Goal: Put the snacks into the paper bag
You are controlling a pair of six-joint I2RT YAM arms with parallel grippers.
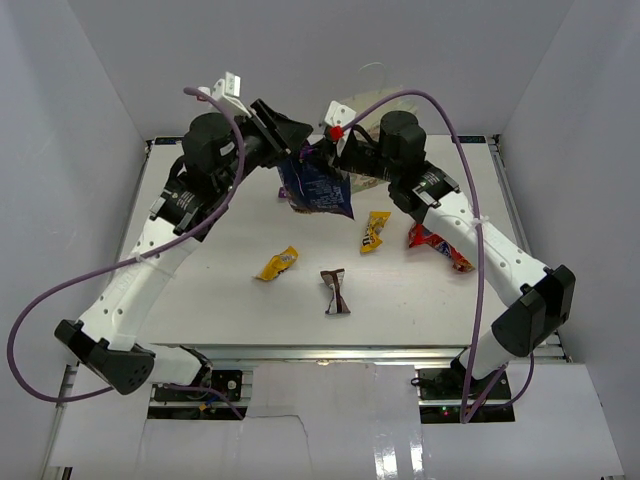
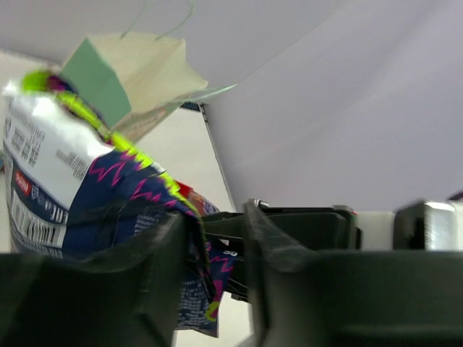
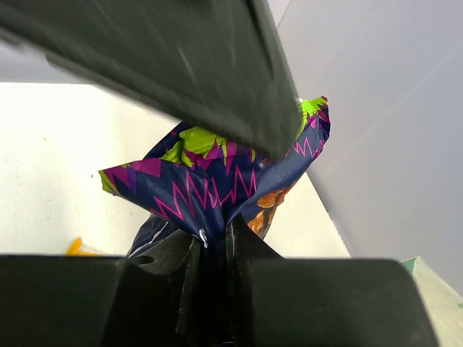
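Note:
The dark blue chip bag (image 1: pixel 318 190) hangs above the back of the table between both grippers. My right gripper (image 1: pixel 335 152) is shut on its crinkled top edge (image 3: pixel 217 173), pinched between the fingers (image 3: pixel 215 235). My left gripper (image 2: pixel 215 217) stands open; the bag (image 2: pixel 108 188) lies against its left finger with a gap to the other. The mint-green paper bag (image 2: pixel 137 72) stands just behind, partly hidden by the right arm (image 1: pixel 372 100). On the table lie two yellow packets (image 1: pixel 277 264) (image 1: pixel 375 232), a brown-white bar (image 1: pixel 335 291) and a red chip bag (image 1: pixel 440 247).
White walls close in the table on the left, back and right (image 1: pixel 560 110). Purple cables (image 1: pixel 470 200) loop over both arms. The right arm's forearm lies above the red chip bag's far side.

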